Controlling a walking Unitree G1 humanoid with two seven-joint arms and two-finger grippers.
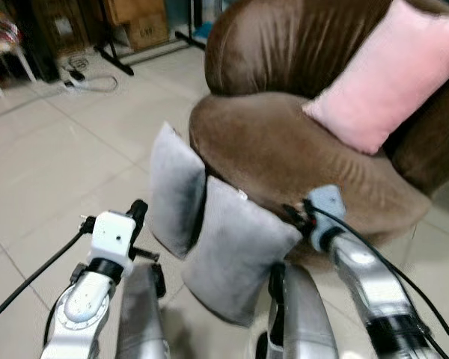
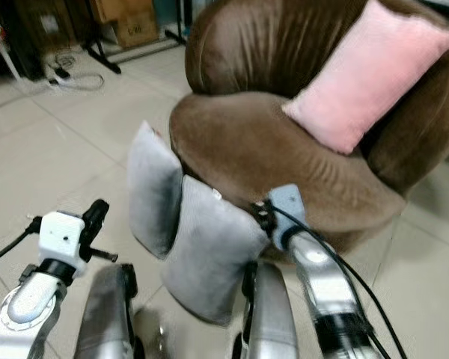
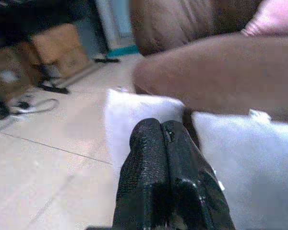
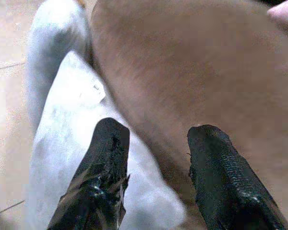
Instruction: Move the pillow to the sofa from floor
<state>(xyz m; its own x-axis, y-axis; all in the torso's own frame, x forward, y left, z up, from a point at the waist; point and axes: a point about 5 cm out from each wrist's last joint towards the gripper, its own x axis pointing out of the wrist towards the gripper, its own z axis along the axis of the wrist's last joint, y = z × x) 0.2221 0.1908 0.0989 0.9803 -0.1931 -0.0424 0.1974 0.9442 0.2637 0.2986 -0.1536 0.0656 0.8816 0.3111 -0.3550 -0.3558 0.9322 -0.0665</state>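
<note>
Two grey pillows stand on the tiled floor, leaning against the front of the brown sofa (image 1: 284,142). The nearer grey pillow (image 1: 236,254) is right in front of me and the farther grey pillow (image 1: 176,187) stands to its left. My right gripper (image 4: 158,132) is open, its fingers held just above the nearer pillow's top corner (image 4: 81,91), close to the sofa's seat edge. My left gripper (image 3: 161,127) is shut with nothing in it, low to the left of the farther pillow (image 3: 134,110). A pink pillow (image 1: 389,71) lies on the sofa seat against the backrest.
Open tiled floor (image 1: 52,164) stretches to the left. At the back left are cardboard boxes (image 1: 138,22), a black stand's legs (image 1: 116,56), loose cables (image 1: 86,78) and a chair (image 1: 0,41).
</note>
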